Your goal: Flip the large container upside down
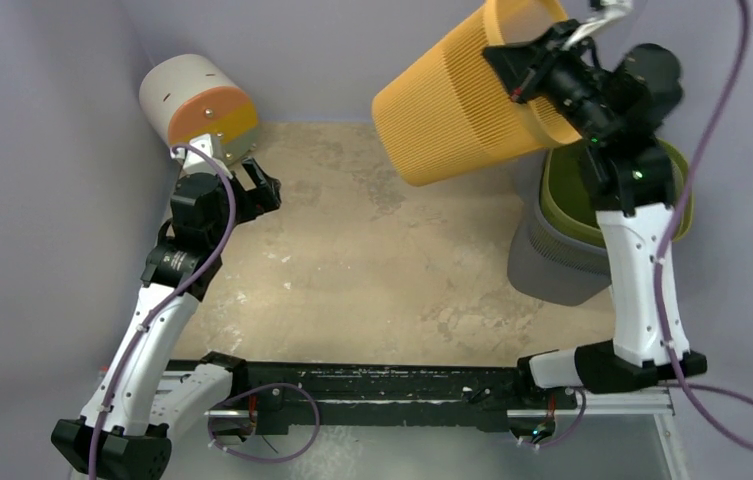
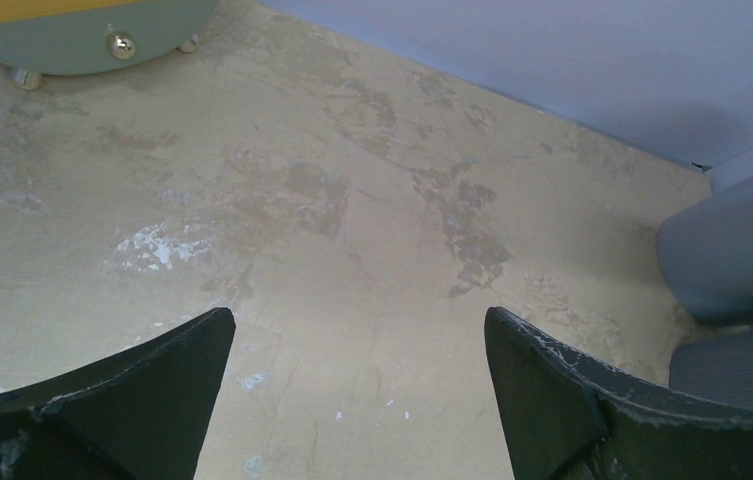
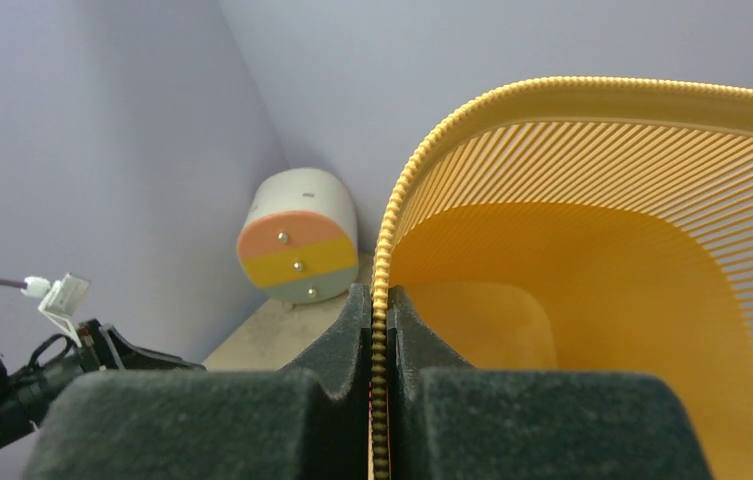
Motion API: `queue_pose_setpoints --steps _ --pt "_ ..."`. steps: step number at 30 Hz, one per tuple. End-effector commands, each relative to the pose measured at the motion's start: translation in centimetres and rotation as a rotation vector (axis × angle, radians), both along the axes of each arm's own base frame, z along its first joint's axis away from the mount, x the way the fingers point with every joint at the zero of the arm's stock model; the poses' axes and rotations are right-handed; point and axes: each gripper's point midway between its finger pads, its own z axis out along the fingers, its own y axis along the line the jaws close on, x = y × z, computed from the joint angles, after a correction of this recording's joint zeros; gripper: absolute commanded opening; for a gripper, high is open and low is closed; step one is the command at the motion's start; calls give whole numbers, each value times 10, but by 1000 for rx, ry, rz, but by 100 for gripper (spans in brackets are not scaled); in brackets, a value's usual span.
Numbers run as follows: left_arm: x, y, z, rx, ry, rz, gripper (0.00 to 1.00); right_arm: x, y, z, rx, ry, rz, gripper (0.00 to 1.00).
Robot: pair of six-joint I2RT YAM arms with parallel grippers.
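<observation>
The large container (image 1: 462,110) is a yellow slatted bin, held in the air above the table's back right. It is tilted on its side, base toward the lower left and open mouth toward the upper right. My right gripper (image 1: 518,74) is shut on its beaded rim; the right wrist view shows the rim pinched between the two pads of the right gripper (image 3: 380,300), with the container's inside (image 3: 592,280) to the right. My left gripper (image 1: 252,186) hovers well above the table at the left, open, and the left gripper (image 2: 357,330) has only bare table between its fingers.
A white round drawer unit (image 1: 197,100) with orange, yellow and green fronts lies at the back left, just beyond the left gripper. A green bin (image 1: 564,200) sits nested in a grey bin (image 1: 542,268) at the right, under the right arm. Purple walls enclose the table.
</observation>
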Motion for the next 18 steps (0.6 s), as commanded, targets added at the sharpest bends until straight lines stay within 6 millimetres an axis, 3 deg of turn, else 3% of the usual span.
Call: queue_pose_setpoints --steps 1,5,9,18 --pt "5 6 33 -17 -69 48 92 28 36 15 -66 -124 -17 0" --pt "5 10 40 0 -66 65 92 55 75 -15 -128 -76 -17 0" --pt "2 15 41 17 -57 82 92 82 92 -50 -213 -16 -96 0" --pt "2 17 25 38 -6 94 92 112 143 -127 -385 94 -135 0"
